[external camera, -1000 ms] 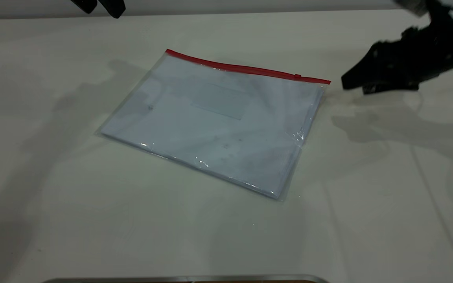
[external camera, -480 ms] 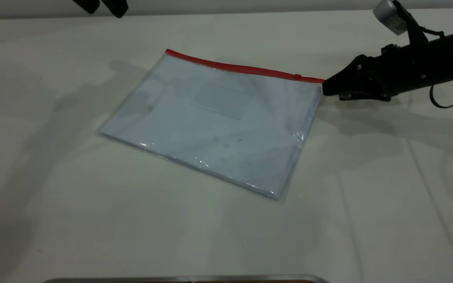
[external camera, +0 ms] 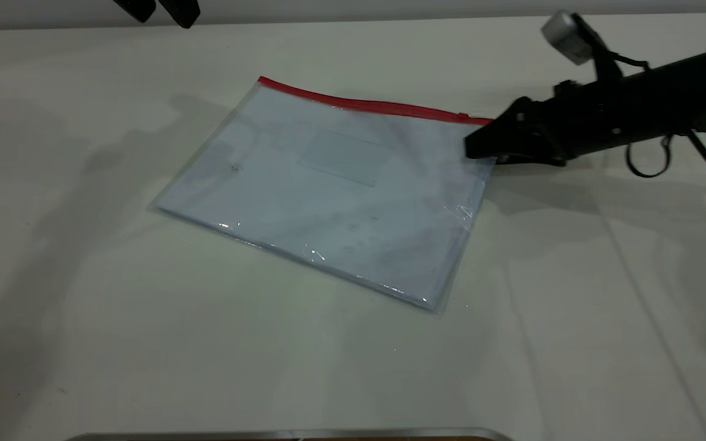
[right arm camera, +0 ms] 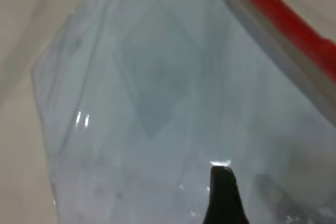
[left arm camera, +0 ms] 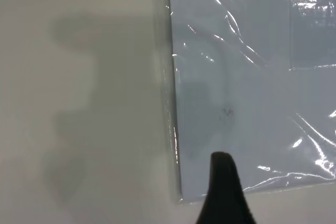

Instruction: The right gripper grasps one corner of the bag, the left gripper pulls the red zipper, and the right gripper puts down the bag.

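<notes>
Right gripper (external camera: pixel 482 147): low over the bag's corner at the zipper end, tips overlapping the plastic; finger gap not discernible.
Left gripper (external camera: pixel 157 9): at the table's far edge (only the tips show), well apart from the bag.
Bag (external camera: pixel 328 184): flat on the white table (external camera: pixel 144 337), clear glossy rectangle, wrinkled; pale sheets inside.
Zipper (external camera: pixel 359 103): thin red strip along the far long edge.

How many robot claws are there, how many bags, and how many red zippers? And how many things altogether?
Claws: 2, the left claw and the right claw
Bags: 1, the bag
Red zippers: 1, the red zipper
Total: 4
</notes>
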`<act>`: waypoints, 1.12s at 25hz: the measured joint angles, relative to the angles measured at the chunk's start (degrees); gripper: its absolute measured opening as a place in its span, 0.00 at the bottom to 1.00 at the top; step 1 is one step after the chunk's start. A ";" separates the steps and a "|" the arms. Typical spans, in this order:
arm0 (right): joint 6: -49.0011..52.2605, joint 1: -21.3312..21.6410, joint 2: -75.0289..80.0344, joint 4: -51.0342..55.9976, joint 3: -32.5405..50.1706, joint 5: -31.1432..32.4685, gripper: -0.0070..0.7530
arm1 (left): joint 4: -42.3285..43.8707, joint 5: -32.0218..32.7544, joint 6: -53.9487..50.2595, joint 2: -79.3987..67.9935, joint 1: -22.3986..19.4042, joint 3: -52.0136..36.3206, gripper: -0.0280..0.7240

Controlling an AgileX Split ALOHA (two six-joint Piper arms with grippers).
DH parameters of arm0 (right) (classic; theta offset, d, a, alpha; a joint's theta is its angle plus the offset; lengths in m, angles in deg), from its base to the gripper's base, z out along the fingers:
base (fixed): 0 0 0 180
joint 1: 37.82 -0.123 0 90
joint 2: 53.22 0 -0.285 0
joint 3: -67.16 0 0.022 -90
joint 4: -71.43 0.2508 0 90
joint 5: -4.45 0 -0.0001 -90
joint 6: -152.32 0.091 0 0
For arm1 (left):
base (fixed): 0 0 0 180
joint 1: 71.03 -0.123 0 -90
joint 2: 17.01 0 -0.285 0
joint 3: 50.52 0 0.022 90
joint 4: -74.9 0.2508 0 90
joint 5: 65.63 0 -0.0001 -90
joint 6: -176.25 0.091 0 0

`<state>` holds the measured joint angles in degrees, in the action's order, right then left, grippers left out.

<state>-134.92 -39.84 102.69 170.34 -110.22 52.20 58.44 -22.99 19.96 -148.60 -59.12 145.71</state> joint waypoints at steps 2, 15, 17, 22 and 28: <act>-0.81 -1.06 0.00 1.43 0.00 -1.03 0.76 | -0.26 0.13 0.00 -0.05 0.00 0.00 0.82; -2.06 -2.26 0.12 -4.14 -2.74 5.55 0.05 | -1.35 0.41 12.37 -0.31 0.36 0.00 0.82; -2.00 -3.10 0.18 -8.25 -4.77 7.63 0.05 | -2.95 0.61 16.44 -0.36 0.89 0.00 0.82; 1.66 -7.22 0.18 -19.23 -11.51 9.10 0.05 | -9.03 1.84 29.77 -0.92 4.15 0.00 0.82; 5.89 -12.78 0.18 -29.93 -18.46 10.93 0.05 | -11.24 3.80 41.55 -2.67 7.82 0.00 0.82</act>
<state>-129.02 -52.62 102.87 140.42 -128.68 63.13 47.20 -19.19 61.51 -151.27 -51.30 145.71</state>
